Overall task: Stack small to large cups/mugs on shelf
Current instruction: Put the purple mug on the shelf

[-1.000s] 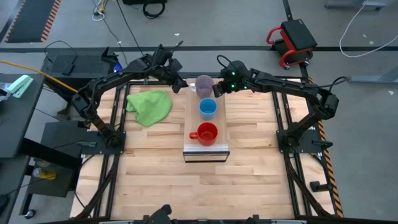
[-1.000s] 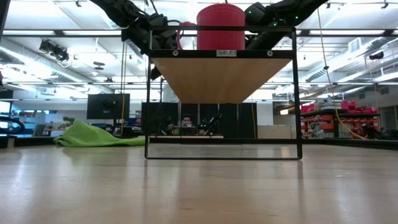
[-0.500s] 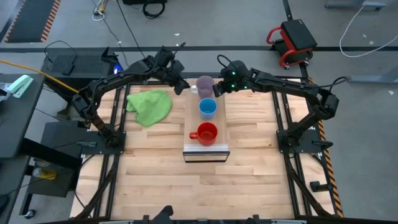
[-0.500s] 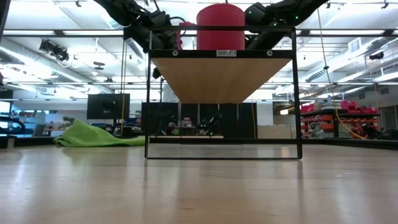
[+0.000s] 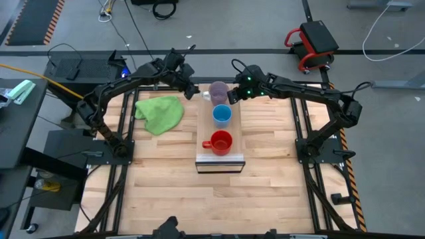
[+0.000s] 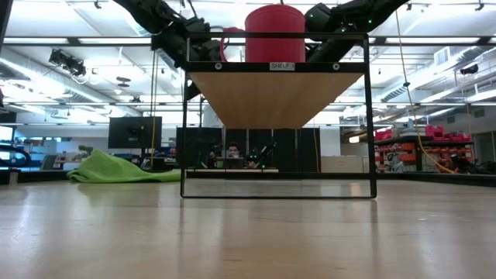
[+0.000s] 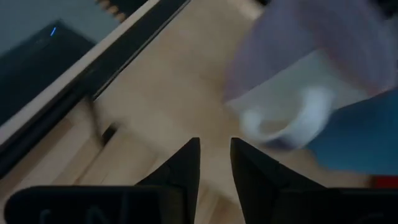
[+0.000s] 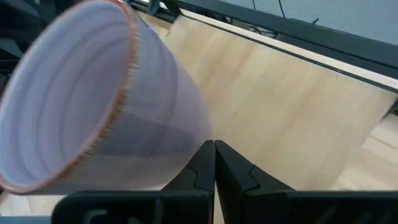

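Right claw [image 5: 230,95], fingers nearly together, sits just beside the pale purple mug [image 5: 218,90] at the shelf's [image 5: 234,143] far end; left claw [image 5: 192,91], narrowly parted, waits opposite. Likely light, rigid and slippery, the mug invites a rim or handle grip. Light-blue cup [image 5: 222,115] and red mug [image 5: 221,141] look empty.

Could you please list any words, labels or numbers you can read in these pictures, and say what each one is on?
"SHELF": a small white label on the front edge of the shelf, in the low view, below the red mug.
Nothing else can be read: the mugs show no print, and any signs in the room behind are too small.
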Controlling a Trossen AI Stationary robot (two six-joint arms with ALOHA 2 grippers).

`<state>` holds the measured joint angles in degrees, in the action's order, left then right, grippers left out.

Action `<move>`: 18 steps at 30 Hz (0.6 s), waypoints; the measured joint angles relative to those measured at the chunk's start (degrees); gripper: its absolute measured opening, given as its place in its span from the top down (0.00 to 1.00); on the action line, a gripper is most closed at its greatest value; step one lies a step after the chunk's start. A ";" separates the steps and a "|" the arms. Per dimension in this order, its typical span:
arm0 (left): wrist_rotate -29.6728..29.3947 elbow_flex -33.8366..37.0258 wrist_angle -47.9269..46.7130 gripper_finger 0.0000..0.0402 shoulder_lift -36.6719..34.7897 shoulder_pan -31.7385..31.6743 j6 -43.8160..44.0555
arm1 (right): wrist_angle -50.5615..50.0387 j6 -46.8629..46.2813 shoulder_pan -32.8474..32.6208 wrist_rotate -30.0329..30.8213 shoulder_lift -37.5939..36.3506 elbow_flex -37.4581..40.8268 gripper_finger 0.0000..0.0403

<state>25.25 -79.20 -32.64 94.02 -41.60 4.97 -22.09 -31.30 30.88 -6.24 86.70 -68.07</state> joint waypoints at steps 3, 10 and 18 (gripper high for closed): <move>0.46 0.00 -4.79 0.75 0.00 -1.51 -0.80 | -1.83 0.92 0.98 0.04 -0.47 0.00 0.97; 2.47 0.02 -8.96 0.76 -0.31 0.48 -2.32 | -3.67 1.48 2.13 0.28 -4.23 0.00 0.97; 0.48 0.02 -1.96 0.76 -0.28 5.82 0.49 | -4.60 3.20 -1.54 1.19 -4.42 -0.02 0.97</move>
<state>25.73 -79.18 -34.60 93.73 -35.77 5.47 -26.69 -28.10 29.34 -5.05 82.27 -68.10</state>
